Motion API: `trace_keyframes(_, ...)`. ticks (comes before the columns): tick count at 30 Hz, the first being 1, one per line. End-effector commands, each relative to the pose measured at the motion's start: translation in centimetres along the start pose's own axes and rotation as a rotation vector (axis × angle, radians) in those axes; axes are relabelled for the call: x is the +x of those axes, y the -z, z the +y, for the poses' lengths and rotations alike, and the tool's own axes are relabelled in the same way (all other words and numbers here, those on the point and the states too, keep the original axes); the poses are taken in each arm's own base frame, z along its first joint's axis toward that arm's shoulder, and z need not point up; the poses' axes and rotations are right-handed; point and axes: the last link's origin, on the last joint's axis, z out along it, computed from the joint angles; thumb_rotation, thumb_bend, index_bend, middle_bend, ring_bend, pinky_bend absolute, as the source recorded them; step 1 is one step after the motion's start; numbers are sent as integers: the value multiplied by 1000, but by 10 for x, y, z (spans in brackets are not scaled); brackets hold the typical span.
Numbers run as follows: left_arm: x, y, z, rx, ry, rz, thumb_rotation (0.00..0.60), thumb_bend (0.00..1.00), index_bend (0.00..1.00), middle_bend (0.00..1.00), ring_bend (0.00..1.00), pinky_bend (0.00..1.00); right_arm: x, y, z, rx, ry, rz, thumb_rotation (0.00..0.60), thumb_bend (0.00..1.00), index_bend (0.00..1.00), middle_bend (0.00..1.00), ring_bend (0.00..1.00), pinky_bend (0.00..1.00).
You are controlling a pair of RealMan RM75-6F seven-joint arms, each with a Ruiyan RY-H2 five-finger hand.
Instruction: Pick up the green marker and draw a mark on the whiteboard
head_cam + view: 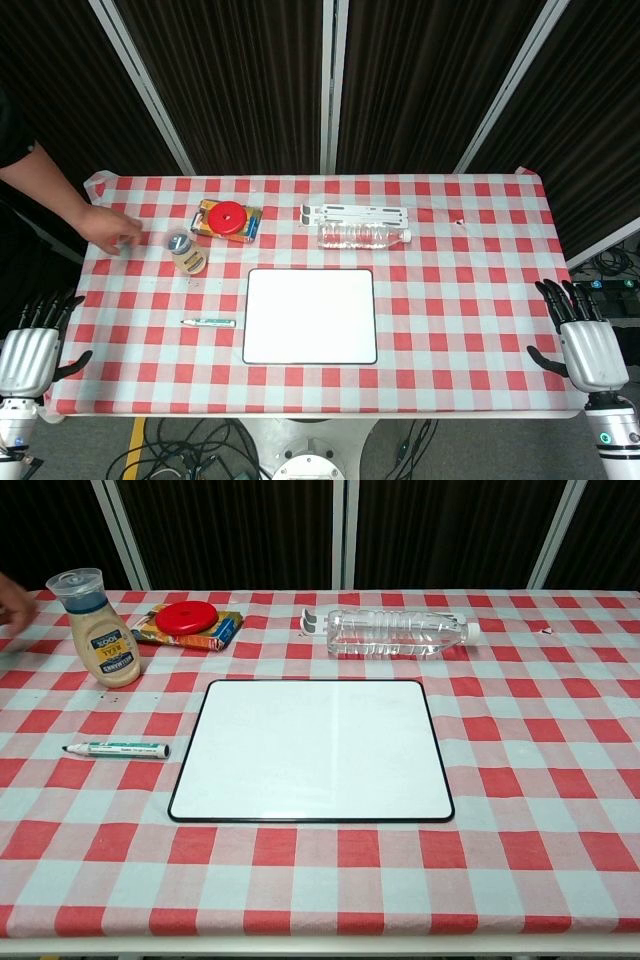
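A green marker (208, 323) (117, 749) lies flat on the checked cloth, just left of the whiteboard. The blank whiteboard (310, 315) (312, 750) with a black rim sits at the middle of the table. My left hand (30, 352) hangs off the table's left front corner, fingers apart, holding nothing. Off the right front corner my right hand (585, 342) is likewise spread and empty. Both hands are far from the marker. The chest view shows neither hand.
A sauce bottle (187, 250) (103, 628) stands behind the marker. A red lid on an orange packet (227, 220) (190, 623), a lying clear water bottle (362, 236) (398, 633) and a white strip (355, 213) sit at the back. A person's hand (105, 228) rests at far left.
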Motion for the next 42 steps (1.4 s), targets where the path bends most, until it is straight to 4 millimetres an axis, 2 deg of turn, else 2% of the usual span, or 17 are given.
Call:
trace_keyframes(1, -1, 1, 0, 4, 1, 1, 600, 185, 153, 87, 57, 68, 0, -1, -1, 2, 2, -3, 600, 92, 0, 82, 0, 0)
trace_keyframes(10, 7, -3, 4, 4, -13, 34, 600, 185, 154, 87, 57, 68, 3, -3, 1, 15, -5, 19, 600, 92, 0, 81, 0, 0)
trace_keyframes(15, 15, -26, 23, -79, -12, 71, 600, 180, 156, 88, 67, 96, 16, -6, 9, 6, -16, 57, 600, 92, 0, 81, 0, 0)
trace_keyframes(17, 17, -43, 34, -135, -9, 74, 600, 177, 189, 124, 159, 178, 24, -10, 11, 12, 4, 83, 600, 92, 0, 81, 0, 0)
trace_keyframes(18, 17, -51, 40, -158, -4, 67, 600, 176, 213, 154, 240, 240, 27, -11, 11, 16, 9, 92, 600, 92, 0, 81, 0, 0)
trace_keyframes(20, 15, -70, 55, -203, 2, 48, 600, 177, 256, 220, 400, 421, 32, -13, 11, 22, 14, 104, 600, 92, 0, 82, 0, 0)
trace_keyframes(23, 2, -92, 78, -254, -4, -16, 600, 177, 332, 306, 599, 724, 34, -16, 11, 23, 11, 104, 600, 92, 0, 82, 0, 0)
trace_keyframes(26, -18, -106, 102, -293, -68, -75, 600, 178, 383, 356, 714, 838, 31, -17, 13, 18, 0, 86, 600, 92, 0, 81, 0, 0)
trace_keyframes(32, -61, -113, 146, -336, -198, -211, 600, 181, 389, 395, 793, 891, 28, -17, 17, -4, -1, 61, 600, 92, 0, 80, 0, 0)
trace_keyframes(42, -95, -111, 180, -298, -308, -296, 600, 213, 419, 404, 825, 906, 22, -18, 21, -18, -7, 37, 600, 91, 0, 80, 0, 0)
